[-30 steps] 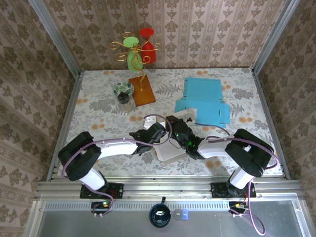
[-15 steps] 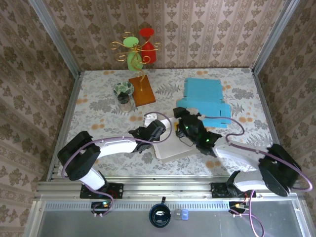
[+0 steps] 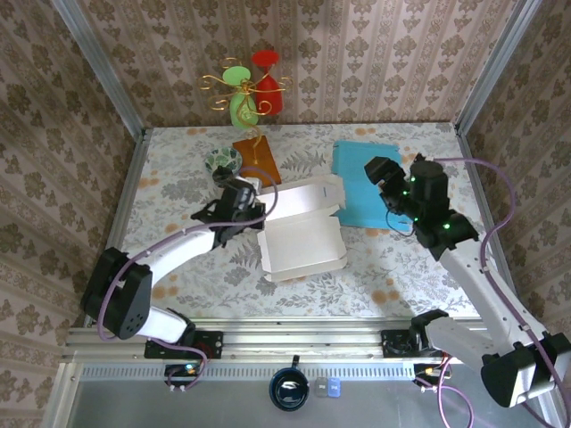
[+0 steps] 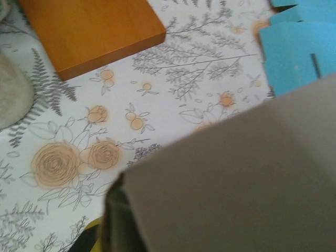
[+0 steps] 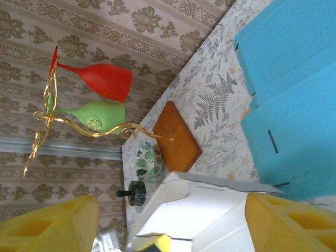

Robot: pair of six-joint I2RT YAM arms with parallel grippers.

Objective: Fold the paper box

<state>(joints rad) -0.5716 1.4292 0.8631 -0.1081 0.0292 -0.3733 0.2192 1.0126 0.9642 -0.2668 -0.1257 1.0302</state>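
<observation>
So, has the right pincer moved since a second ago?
Yes. The right pincer swung right and farther back, off the white box, ending over the blue cardboard.

Left arm point(image 3: 169, 254): lay stretched forward, low over table. Left gripper point(image 3: 241, 198): jaws were closed on edge of paper box point(image 3: 303, 245). Right arm point(image 3: 486, 276): reached forward, wrist held high, pointed left. Right gripper point(image 3: 382, 171): yellow fingers point(image 5: 50, 226) stood wide apart, nothing between.
</observation>
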